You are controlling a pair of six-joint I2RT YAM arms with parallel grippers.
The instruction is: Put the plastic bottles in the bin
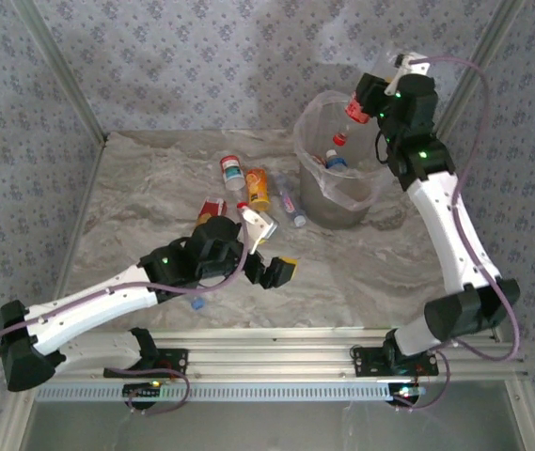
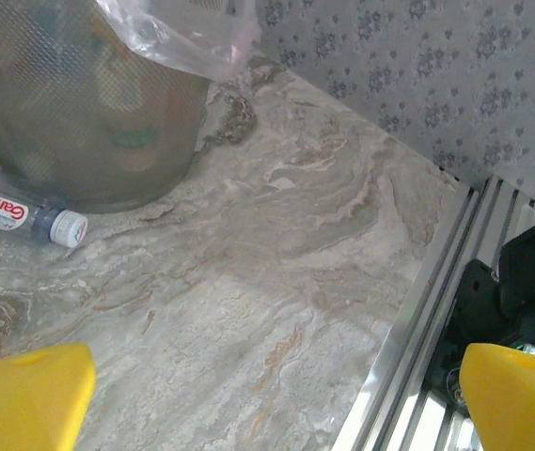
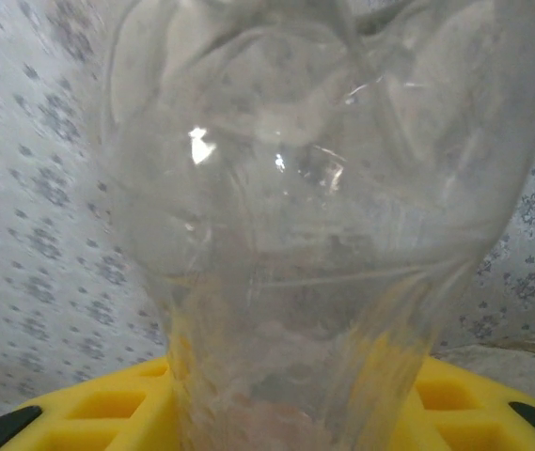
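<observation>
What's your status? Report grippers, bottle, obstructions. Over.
Left gripper open, empty, low over the table. Right gripper shut on clear bottle, held above the bin. Nothing seen blocking the drop.

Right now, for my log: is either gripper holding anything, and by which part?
The right gripper holds a clear plastic bottle, pinched around its body; the left gripper is open, empty.

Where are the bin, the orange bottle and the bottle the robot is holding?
bin (image 1: 328, 212): top view, grey front wall.
orange bottle (image 1: 259, 188): top view, its label.
held bottle (image 3: 314, 235): right wrist view, clear body.
</observation>
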